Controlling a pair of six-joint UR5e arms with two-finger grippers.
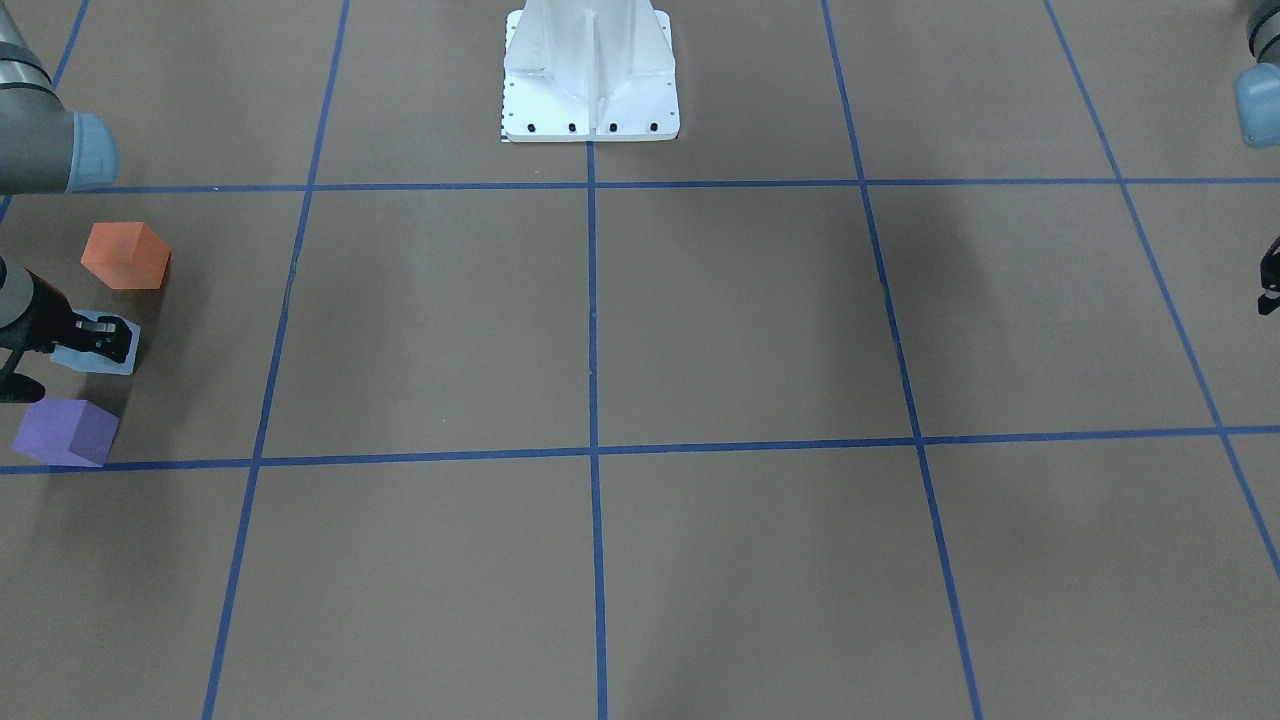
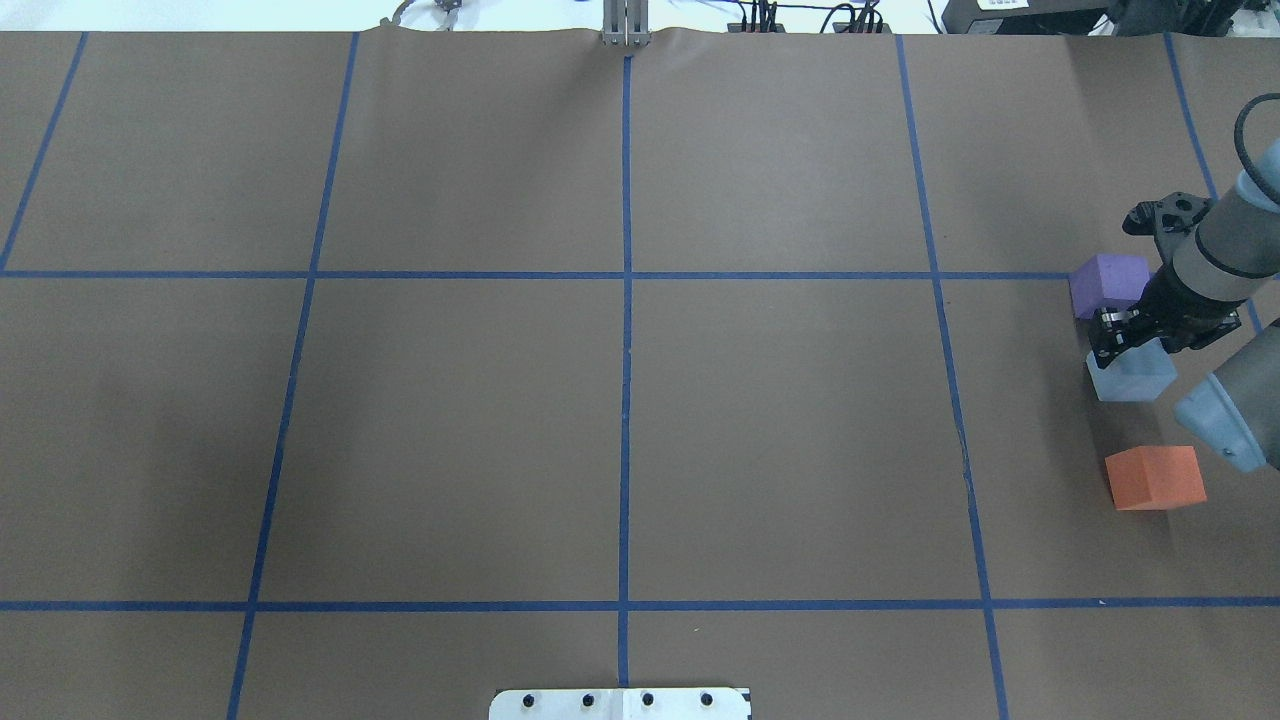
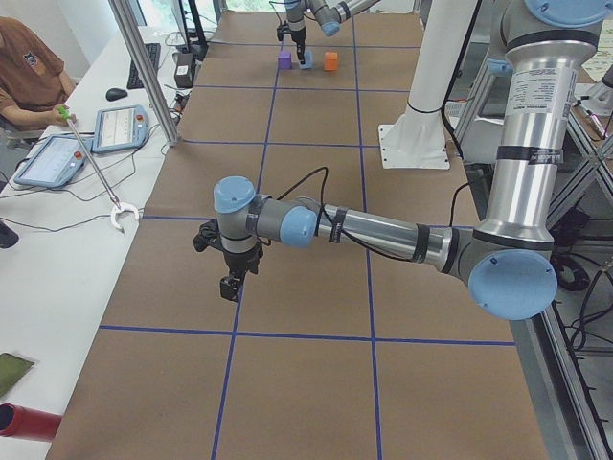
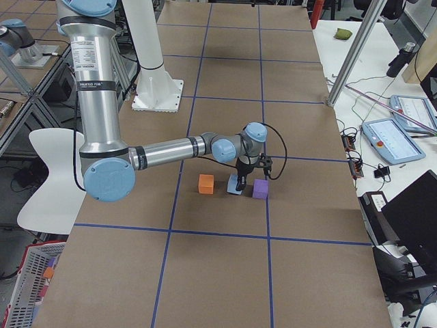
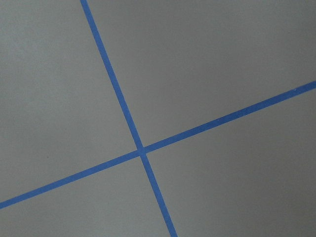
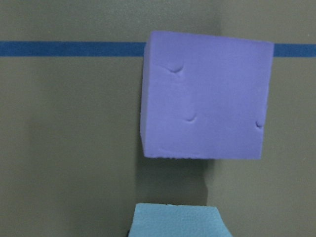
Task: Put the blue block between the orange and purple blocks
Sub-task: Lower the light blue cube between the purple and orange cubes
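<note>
From right wrist only: dented purple block (image 6: 205, 101)

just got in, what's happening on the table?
The right gripper is down on the blue block, which sits on the table in the gap between the purple block and the orange block, touching neither. Whether the jaws are clamped is unclear. The left gripper hangs over bare table, holding nothing.

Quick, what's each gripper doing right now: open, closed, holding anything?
Left gripper: open, holding nothing.
Right gripper: fingers down at the light blue foam block, which sits on the table; whether they are clamped on it is unclear.
</note>
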